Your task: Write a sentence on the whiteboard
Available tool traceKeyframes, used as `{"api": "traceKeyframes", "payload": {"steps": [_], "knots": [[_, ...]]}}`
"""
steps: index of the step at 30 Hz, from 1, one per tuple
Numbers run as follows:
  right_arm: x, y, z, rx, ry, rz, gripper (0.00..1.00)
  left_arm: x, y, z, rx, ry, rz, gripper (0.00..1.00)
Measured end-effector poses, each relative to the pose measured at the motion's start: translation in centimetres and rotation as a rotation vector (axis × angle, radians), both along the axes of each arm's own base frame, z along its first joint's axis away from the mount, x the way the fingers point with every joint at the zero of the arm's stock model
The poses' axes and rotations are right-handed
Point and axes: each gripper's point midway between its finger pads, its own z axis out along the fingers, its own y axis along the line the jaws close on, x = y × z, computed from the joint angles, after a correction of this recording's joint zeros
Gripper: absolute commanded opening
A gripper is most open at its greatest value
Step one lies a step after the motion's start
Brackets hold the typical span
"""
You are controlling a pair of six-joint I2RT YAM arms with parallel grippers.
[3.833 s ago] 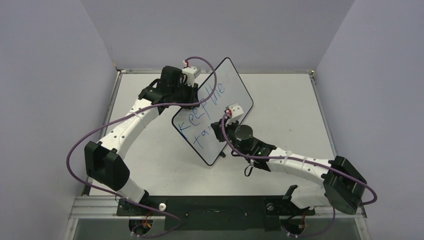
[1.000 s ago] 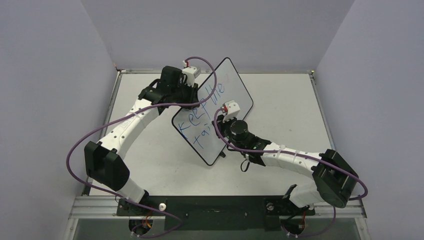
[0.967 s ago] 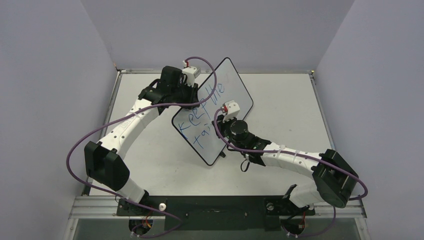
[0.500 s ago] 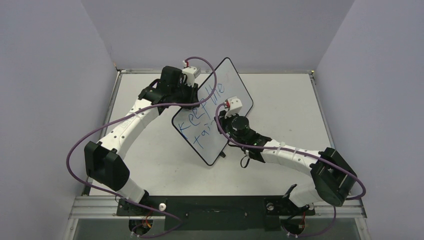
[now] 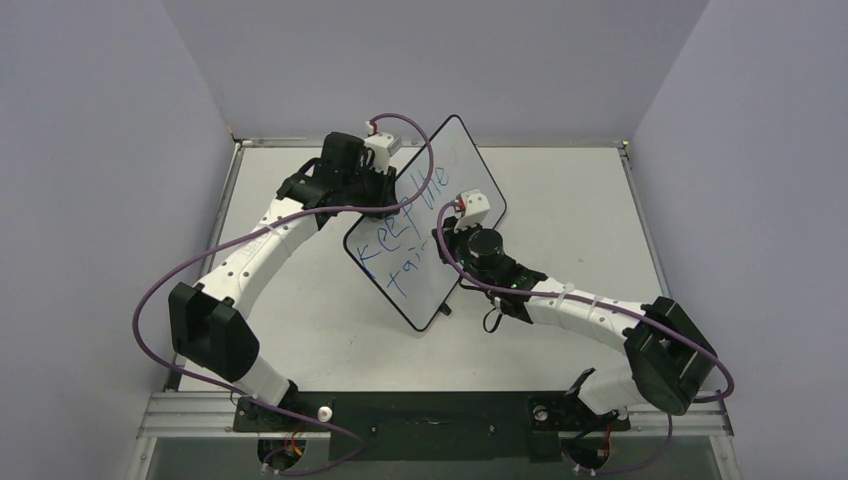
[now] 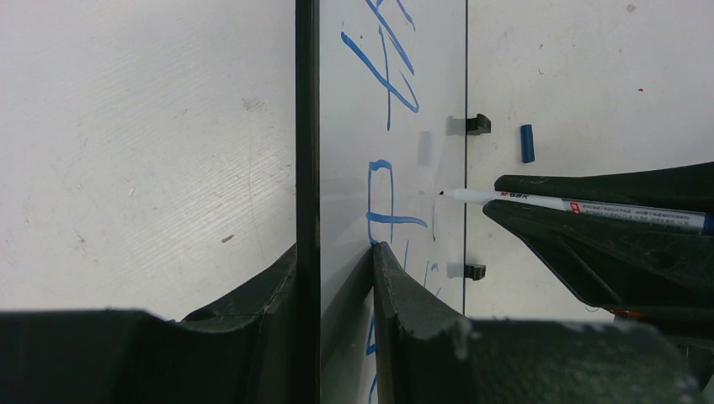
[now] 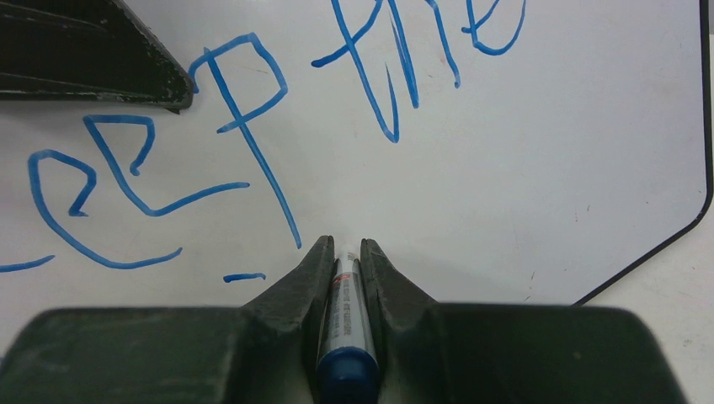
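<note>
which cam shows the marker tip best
Left wrist: the marker lies side-on, its tip clear against the whiteboard. Right wrist sees it end-on, foreshortened, clamped in the right gripper. In the top view it is hidden under the right arm.

The top camera sits high at the near edge of the surface [image 5: 560, 200] and looks down and forward from far, with the whole whiteboard [image 5: 405, 250] in the middle. The left wrist camera is very near and looks along the board's rim, over the left fingers [image 6: 404, 320]. The right wrist camera faces the board's front closely, over the right fingers [image 7: 295, 290]. Both wrist views share the marker [image 6: 505, 199] and the blue writing [image 7: 242, 122].
</note>
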Motion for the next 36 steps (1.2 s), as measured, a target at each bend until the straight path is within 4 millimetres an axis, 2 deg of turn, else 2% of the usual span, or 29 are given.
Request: {"api": "traceKeyframes", "payload": {"steps": [7,36], "knots": [[-0.4,0.4,1.1,0.035,-0.012,0.024,0.0,0.0,0.0,0.0,0.0,0.0,0.0,0.0],[-0.6,1.3,0.2,0.049,0.015,0.058,0.0,0.0,0.0,0.0,0.001,0.0,0.0,0.0]]}}
